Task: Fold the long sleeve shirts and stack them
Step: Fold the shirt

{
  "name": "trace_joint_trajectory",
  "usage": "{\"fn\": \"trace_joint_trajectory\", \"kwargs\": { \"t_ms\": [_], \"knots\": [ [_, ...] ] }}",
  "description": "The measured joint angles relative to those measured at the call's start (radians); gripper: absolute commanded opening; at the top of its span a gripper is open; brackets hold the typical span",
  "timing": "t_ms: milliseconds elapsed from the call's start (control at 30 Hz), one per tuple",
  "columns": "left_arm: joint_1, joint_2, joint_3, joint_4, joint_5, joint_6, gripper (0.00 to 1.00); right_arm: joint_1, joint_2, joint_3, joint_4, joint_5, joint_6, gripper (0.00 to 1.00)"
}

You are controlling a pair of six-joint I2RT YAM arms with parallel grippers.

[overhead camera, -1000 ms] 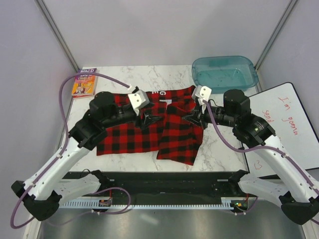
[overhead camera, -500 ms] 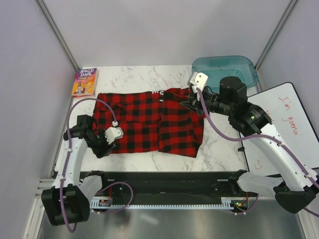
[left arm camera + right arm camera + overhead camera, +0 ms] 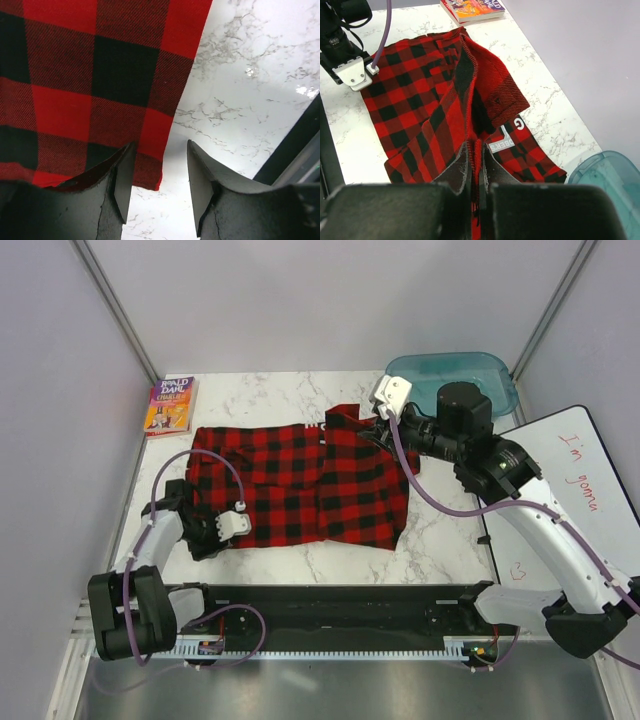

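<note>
Long sleeve shirt (image 3: 290, 485): red-and-black buffalo check, spread across the middle of the marble table (image 3: 270, 390). It is mostly flat, with its right part doubled over the rest. White block lettering (image 3: 507, 137) shows near the far edge.

Right gripper (image 3: 368, 430): at the shirt's far right corner. In the right wrist view the fingers (image 3: 462, 165) are pressed together on a raised fold of plaid. The cloth rises in a ridge from the table up to the pinch.

Left gripper (image 3: 157, 185): low over the table at the shirt's near left corner. The jaws stand apart and grip nothing. The left finger overlaps the hem and the cloth corner lies in the gap between the fingers. Bare marble lies under the right finger.

Paperback book (image 3: 170, 405): colourful cover, flat at the far left corner of the table, just beyond the shirt and apart from it.

Teal plastic bin (image 3: 450, 380): at the far right of the table, behind the right wrist.

Whiteboard (image 3: 575, 490): right of the table, with red handwriting on it.
</note>
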Motion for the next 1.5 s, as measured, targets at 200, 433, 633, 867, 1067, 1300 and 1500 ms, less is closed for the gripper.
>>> {"fn": "trace_joint_trajectory", "kwargs": {
  "t_ms": [200, 433, 633, 867, 1067, 1300, 1500],
  "knots": [
    [0.001, 0.045, -0.004, 0.027, -0.012, 0.034, 0.16, 0.000, 0.005, 0.011, -0.005, 0.019, -0.014, 0.00],
    [0.005, 0.024, 0.005, -0.002, -0.008, 0.059, 0.02, 0.000, 0.005, 0.058, -0.016, 0.021, -0.031, 0.00],
    [0.047, 0.028, 0.194, -0.129, 0.046, 0.055, 0.02, 0.000, 0.046, 0.169, -0.015, 0.017, -0.103, 0.00],
    [0.055, 0.140, 0.393, -0.139, 0.107, 0.002, 0.02, -0.011, 0.214, 0.308, 0.011, -0.019, -0.236, 0.00],
    [0.055, 0.243, 0.459, -0.099, 0.122, -0.070, 0.02, -0.075, 0.446, 0.527, 0.040, -0.072, -0.322, 0.00],
    [0.055, 0.363, 0.525, -0.026, 0.125, -0.154, 0.02, -0.101, 0.634, 0.705, 0.069, -0.158, -0.403, 0.00],
    [0.055, 0.433, 0.537, 0.026, 0.121, -0.209, 0.02, -0.101, 0.749, 0.778, 0.158, -0.211, -0.431, 0.00]
  ]
}}
